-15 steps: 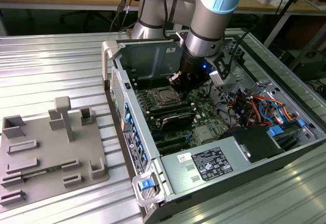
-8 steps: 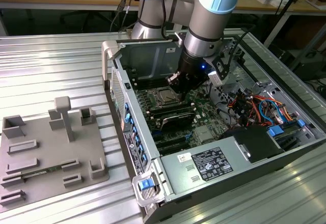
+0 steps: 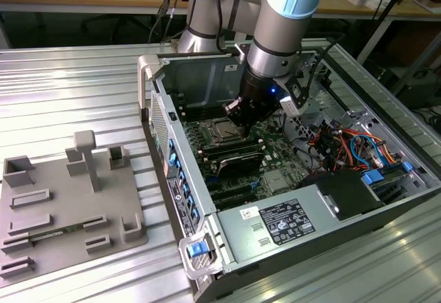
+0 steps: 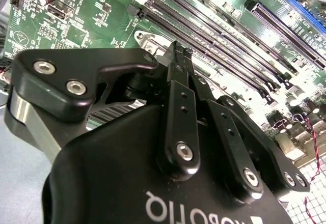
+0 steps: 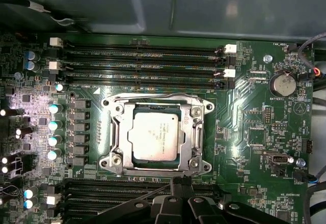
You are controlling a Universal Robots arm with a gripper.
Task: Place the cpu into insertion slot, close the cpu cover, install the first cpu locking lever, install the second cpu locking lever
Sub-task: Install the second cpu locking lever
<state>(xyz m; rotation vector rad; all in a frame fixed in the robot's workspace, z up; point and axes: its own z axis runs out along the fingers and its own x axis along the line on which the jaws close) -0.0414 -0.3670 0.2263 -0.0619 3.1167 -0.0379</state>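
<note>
A ribbed metal table (image 3: 83, 89) carries an open computer case (image 3: 207, 244) with a motherboard (image 5: 244, 117) lying on its floor. Beside the case on the table rests a grey holder tray (image 3: 62, 206). In the board's socket (image 5: 114, 160) the chip (image 5: 155, 136) sits flat, and the silver cover frame (image 5: 192, 132) lies down around it. The gripper (image 5: 181, 180) hangs just beside the socket's edge, next to a bank of memory slots (image 5: 102, 196) and off the chip. Its fingertips (image 4: 178, 53) are pressed together.
</note>
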